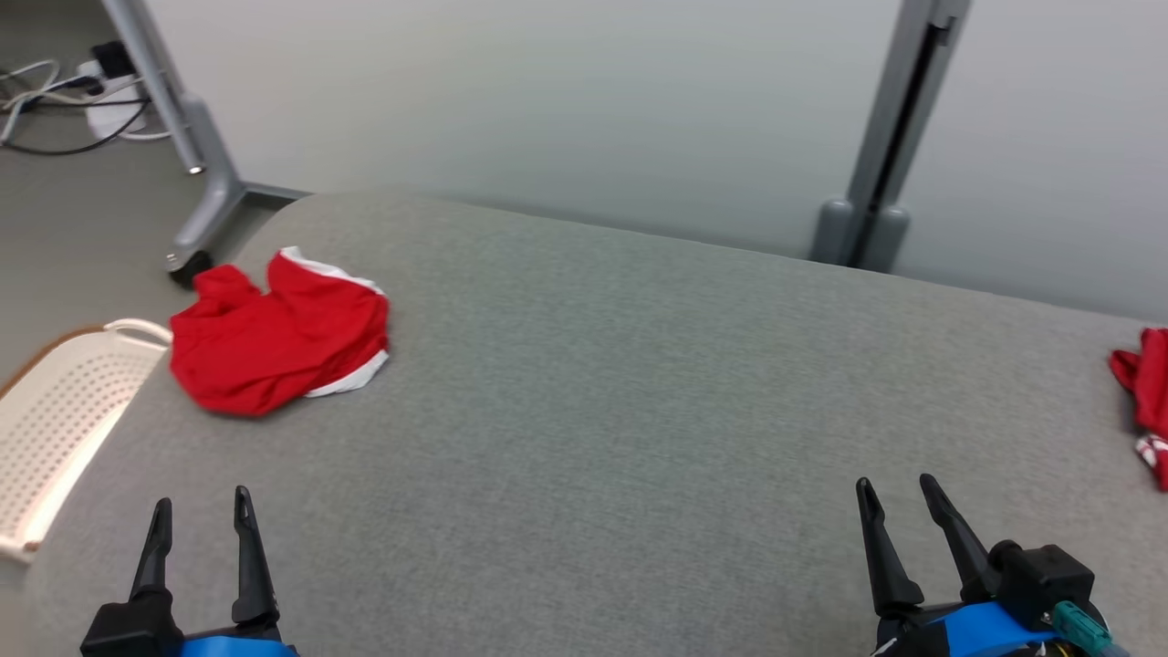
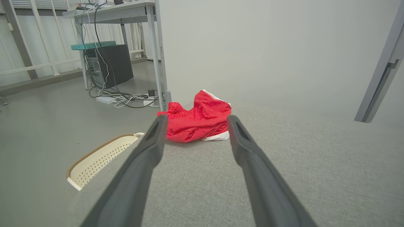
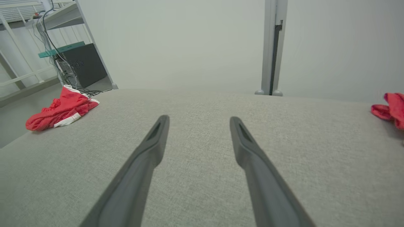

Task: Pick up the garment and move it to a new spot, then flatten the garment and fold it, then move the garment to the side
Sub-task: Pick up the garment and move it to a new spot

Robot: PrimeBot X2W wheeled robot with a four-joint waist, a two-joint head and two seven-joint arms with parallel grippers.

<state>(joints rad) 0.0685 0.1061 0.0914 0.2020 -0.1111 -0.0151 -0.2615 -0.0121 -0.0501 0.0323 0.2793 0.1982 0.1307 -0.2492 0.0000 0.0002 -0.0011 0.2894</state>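
A red garment (image 1: 278, 333) with white trim lies bunched near the far left corner of the grey padded table (image 1: 639, 411); it also shows as the garment (image 2: 199, 118) straight ahead of the left fingers and as the garment (image 3: 60, 108) at the left of the right wrist view. My left gripper (image 1: 203, 506) hovers open at the table's near left, well short of it. My right gripper (image 1: 899, 488) is open at the near right, nothing between its fingers. A second red garment (image 1: 1145, 388) lies at the table's right edge, also seen as the red garment (image 3: 389, 108).
A cream perforated basket (image 1: 55, 420) stands on the floor beside the table's left edge. Grey stand legs (image 1: 205, 182) and a post (image 1: 876, 137) rise behind the table. Cables and a power strip (image 2: 120, 97) lie on the floor by a desk.
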